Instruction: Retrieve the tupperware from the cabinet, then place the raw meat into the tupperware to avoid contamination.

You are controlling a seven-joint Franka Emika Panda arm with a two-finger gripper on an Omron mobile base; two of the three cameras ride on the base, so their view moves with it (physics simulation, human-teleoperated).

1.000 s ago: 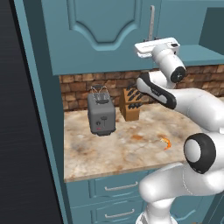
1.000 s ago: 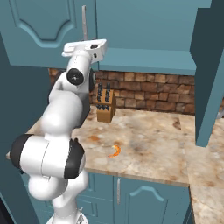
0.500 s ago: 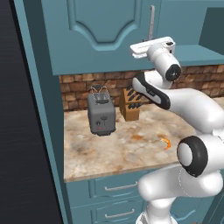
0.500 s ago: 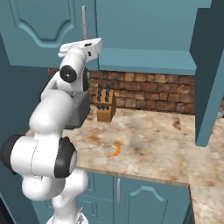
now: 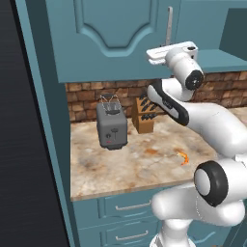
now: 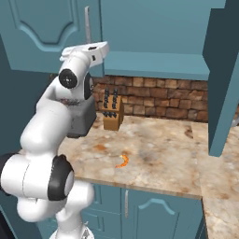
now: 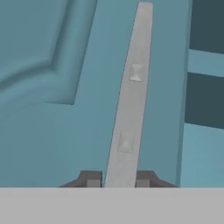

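Note:
The cabinet (image 5: 116, 34) is the teal wall unit above the counter, and its arched door is slightly ajar. My gripper (image 5: 167, 44) (image 6: 88, 44) is up at the door's vertical silver handle (image 5: 169, 24) (image 6: 87, 23). In the hand view the handle (image 7: 131, 96) runs between the two fingertips, and my gripper (image 7: 118, 179) is shut on it, with both tips against its sides. The raw meat (image 5: 183, 157) (image 6: 123, 161), a small orange curved piece, lies on the marble counter. The tupperware is hidden.
A grey toaster (image 5: 112, 128) stands at the left of the counter (image 5: 135, 164), and a wooden knife block (image 5: 144, 116) (image 6: 112, 112) is against the brick wall. A tall teal panel (image 6: 224, 70) hangs down on the right. Drawers (image 5: 130, 207) sit below the counter.
The hand has stayed at the handle with only a slight shift. The arm's elbow and lower links have swung round and down beneath it.

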